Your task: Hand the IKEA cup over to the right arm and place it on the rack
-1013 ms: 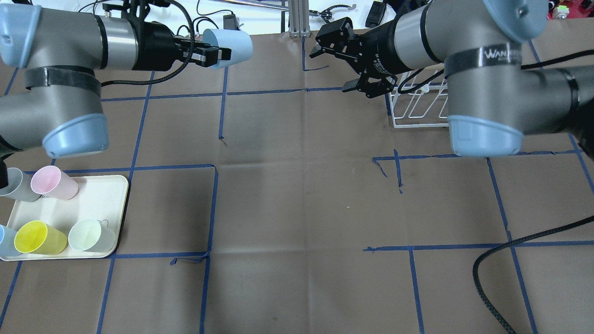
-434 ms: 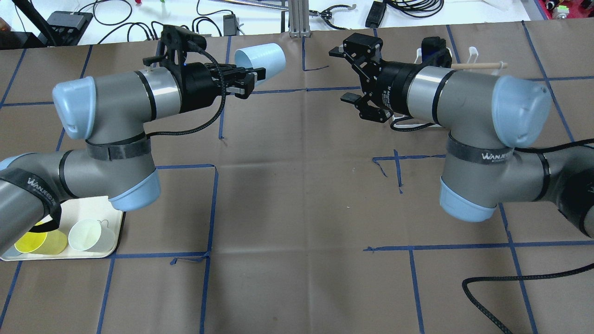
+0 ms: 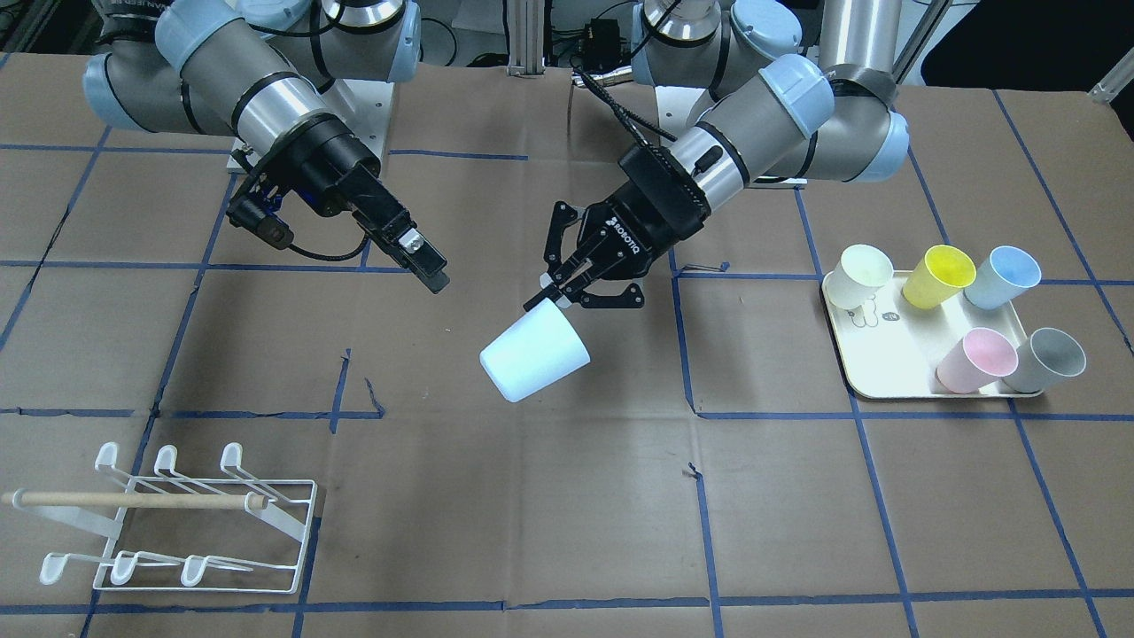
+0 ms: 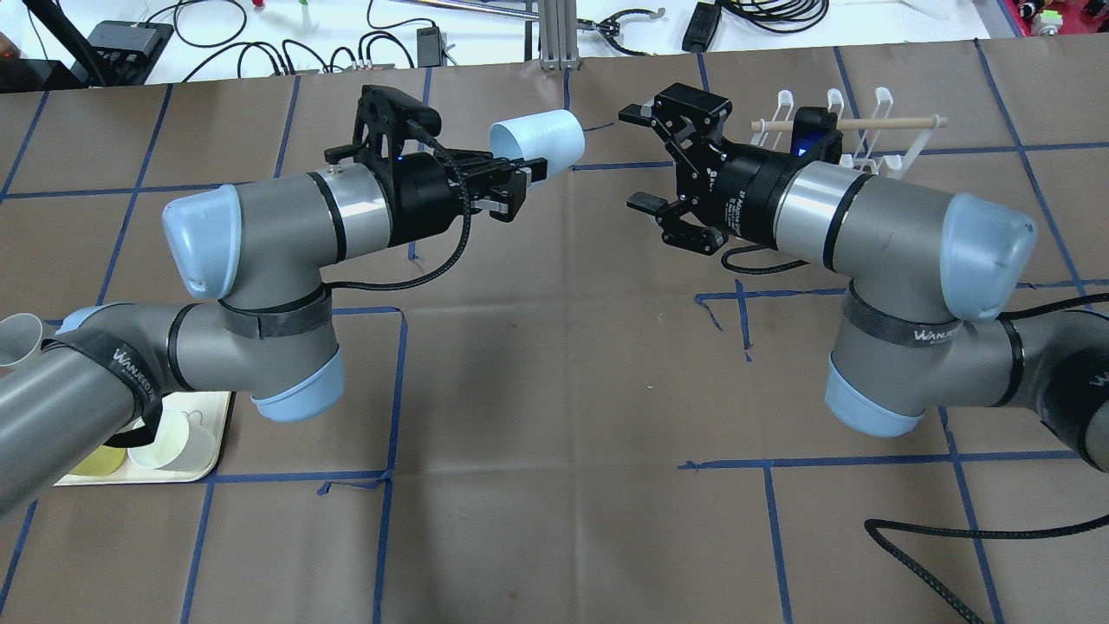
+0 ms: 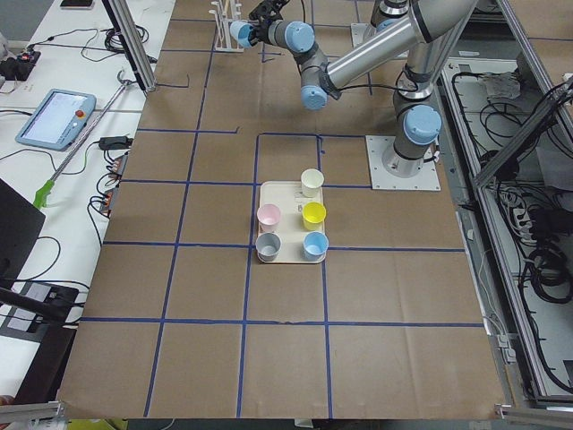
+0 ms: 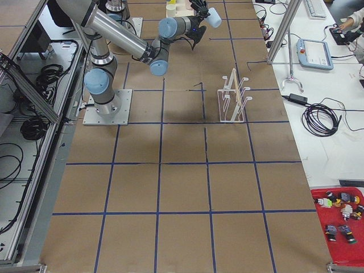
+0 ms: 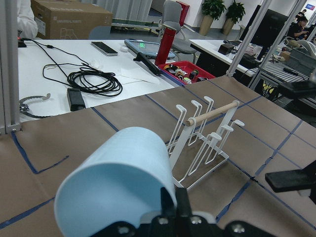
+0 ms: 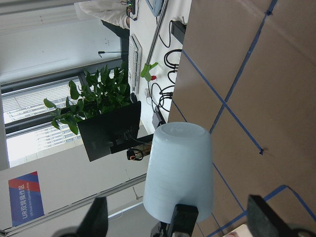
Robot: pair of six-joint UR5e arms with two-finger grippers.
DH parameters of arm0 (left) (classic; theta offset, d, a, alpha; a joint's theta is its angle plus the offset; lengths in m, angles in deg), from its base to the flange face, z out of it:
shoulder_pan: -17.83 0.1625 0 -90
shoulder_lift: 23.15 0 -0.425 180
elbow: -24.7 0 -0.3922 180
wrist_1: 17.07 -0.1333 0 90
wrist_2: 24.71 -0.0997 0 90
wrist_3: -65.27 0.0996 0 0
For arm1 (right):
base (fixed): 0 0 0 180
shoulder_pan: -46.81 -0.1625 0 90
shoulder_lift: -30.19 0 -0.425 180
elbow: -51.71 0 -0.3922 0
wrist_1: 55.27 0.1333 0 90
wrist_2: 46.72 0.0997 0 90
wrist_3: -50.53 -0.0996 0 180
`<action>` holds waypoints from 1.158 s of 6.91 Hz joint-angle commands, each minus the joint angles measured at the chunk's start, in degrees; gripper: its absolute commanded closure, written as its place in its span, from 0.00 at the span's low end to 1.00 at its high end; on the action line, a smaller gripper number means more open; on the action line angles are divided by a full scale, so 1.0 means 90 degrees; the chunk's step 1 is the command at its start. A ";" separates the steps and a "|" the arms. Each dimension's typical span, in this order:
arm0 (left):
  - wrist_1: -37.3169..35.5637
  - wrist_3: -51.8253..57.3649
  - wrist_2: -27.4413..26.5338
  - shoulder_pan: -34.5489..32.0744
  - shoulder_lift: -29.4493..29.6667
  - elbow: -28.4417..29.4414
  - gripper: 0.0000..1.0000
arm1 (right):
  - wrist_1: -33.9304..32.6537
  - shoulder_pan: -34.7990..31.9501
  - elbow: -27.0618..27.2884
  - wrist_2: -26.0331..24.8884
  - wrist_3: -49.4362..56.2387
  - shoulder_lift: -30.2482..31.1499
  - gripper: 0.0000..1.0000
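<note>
A pale blue IKEA cup (image 4: 539,140) hangs on its side above the table's middle, and my left gripper (image 4: 518,180) is shut on its rim. From the front the cup (image 3: 534,354) tilts bottom-down below the left gripper (image 3: 556,294). The right arm's gripper (image 4: 635,156) is open, facing the cup's bottom across a small gap. The right wrist view shows the cup (image 8: 180,173) centred between its spread fingertips (image 8: 96,217). The white wire rack (image 4: 836,130) with its wooden dowel stands behind the right arm, also seen as the rack (image 3: 177,523) and the rack (image 7: 207,143).
A cream tray (image 3: 852,377) holds several coloured cups at my left side; the tray (image 4: 217,433) is partly under the left arm. A black cable (image 4: 953,520) loops at the near right. Blue tape lines cross the brown table cover.
The left arm swung in and carried the cup rightward toward the centre. The right arm's open gripper barely moved; the cup's approach narrowed the gap between them.
</note>
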 commanded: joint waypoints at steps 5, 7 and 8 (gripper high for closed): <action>-0.1946 -0.1341 0.0012 -0.0307 0.0634 0.0003 1.00 | 0.0007 0.0011 -0.0030 -0.0351 -0.0222 -0.0573 0.01; -0.1946 -0.1351 0.0012 -0.0317 0.0624 0.0003 1.00 | 0.0017 -0.0018 -0.0254 -0.0305 -0.0232 -0.0553 0.01; -0.1946 -0.1351 0.0012 -0.0317 0.0605 0.0003 1.00 | 0.0007 -0.0048 -0.0313 -0.0247 -0.0222 -0.0563 0.02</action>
